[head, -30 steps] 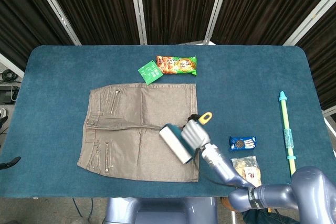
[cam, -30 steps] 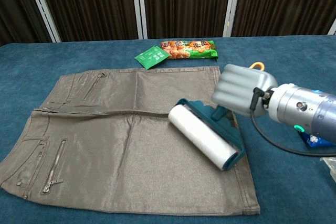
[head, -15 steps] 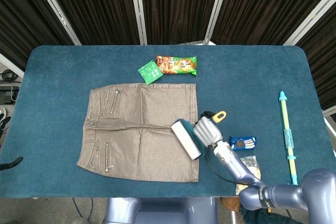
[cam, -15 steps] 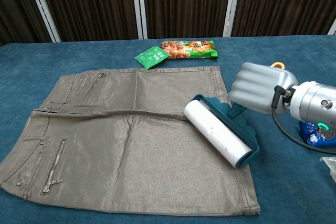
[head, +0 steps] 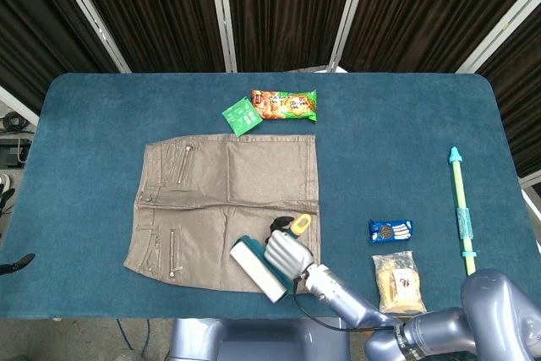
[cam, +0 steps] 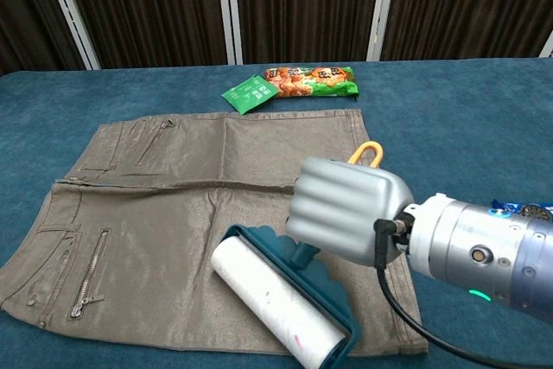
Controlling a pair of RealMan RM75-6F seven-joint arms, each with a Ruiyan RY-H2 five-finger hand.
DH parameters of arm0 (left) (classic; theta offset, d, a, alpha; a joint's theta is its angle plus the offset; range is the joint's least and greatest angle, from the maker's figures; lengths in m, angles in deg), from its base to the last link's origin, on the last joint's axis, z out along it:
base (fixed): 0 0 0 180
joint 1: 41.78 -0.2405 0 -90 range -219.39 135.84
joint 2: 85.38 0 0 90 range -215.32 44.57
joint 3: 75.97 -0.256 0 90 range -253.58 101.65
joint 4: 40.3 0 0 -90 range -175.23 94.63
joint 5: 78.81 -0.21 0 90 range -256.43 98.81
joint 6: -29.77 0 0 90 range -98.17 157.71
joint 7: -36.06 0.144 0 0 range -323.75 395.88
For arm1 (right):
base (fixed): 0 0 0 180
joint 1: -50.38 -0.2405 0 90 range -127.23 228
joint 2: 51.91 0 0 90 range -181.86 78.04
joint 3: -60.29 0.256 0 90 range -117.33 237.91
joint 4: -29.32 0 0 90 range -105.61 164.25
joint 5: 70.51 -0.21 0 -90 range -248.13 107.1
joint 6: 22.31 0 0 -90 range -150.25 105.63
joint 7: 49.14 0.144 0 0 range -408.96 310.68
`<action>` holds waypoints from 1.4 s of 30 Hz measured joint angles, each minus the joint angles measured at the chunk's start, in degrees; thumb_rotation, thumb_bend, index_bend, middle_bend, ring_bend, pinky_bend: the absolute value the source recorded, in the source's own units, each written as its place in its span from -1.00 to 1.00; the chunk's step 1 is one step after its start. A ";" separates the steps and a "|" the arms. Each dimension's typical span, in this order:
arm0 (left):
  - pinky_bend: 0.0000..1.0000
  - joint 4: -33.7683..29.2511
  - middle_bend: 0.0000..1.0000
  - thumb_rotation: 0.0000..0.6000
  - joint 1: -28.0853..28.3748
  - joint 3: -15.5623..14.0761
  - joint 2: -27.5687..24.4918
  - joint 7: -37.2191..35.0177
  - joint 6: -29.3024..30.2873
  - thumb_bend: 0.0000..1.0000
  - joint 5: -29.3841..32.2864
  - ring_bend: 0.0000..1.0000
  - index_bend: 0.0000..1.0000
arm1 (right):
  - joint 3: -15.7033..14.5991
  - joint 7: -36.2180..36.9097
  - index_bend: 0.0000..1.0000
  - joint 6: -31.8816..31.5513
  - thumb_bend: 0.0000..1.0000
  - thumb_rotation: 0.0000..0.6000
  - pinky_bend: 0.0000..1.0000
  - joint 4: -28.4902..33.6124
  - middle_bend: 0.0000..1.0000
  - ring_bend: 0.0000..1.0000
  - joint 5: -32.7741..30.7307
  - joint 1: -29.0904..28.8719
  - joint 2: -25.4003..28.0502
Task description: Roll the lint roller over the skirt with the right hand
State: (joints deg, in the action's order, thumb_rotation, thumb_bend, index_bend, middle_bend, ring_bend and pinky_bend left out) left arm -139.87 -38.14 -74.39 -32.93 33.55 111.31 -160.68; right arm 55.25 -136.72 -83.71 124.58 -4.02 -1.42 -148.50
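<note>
A taupe skirt (head: 221, 209) (cam: 190, 213) with zipped pockets lies flat on the blue table. My right hand (head: 288, 254) (cam: 346, 209) grips the handle of a lint roller, whose orange loop sticks up behind the fingers. The roller's white drum (head: 258, 270) (cam: 275, 313) in its teal guard lies on the skirt near the hem at its right corner, slanted. My left hand shows only its black finger tips, at the left edge of the head view.
A green snack bag (head: 285, 105) (cam: 309, 79) and a small green packet (head: 241, 115) (cam: 247, 93) lie beyond the skirt. To the right are a blue biscuit pack (head: 390, 230), a clear snack bag (head: 399, 281) and a long green-and-yellow stick (head: 461, 213).
My right hand has drawn the roller back and left across the skirt, from the right edge at mid-height toward the near hem.
</note>
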 measured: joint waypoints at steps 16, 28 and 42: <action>-1.00 -0.07 -1.00 1.00 -0.01 -0.07 0.05 0.27 0.02 -1.00 -0.09 -1.00 -1.00 | 0.29 5.56 -0.05 -1.19 0.96 1.00 -0.05 -7.86 0.10 -0.13 -4.16 2.86 4.36; -1.00 -0.60 -1.00 1.00 0.45 -0.11 0.88 2.66 -0.75 -1.00 0.43 -1.00 -1.00 | 1.91 16.19 -0.05 0.89 0.96 1.00 -0.05 -20.67 0.10 -0.13 -8.40 5.98 8.04; -1.00 -1.05 -1.00 1.00 0.61 -0.25 1.32 3.93 -1.06 -1.00 0.75 -1.00 -1.00 | 4.34 25.55 -1.00 4.39 -1.00 1.00 -0.54 -28.62 -0.86 -0.84 -11.40 8.86 8.48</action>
State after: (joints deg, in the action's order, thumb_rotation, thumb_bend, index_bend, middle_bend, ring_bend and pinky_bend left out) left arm -140.92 -37.53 -74.64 -31.61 37.48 110.25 -159.93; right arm 59.59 -111.18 -79.32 95.96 -15.42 7.44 -140.02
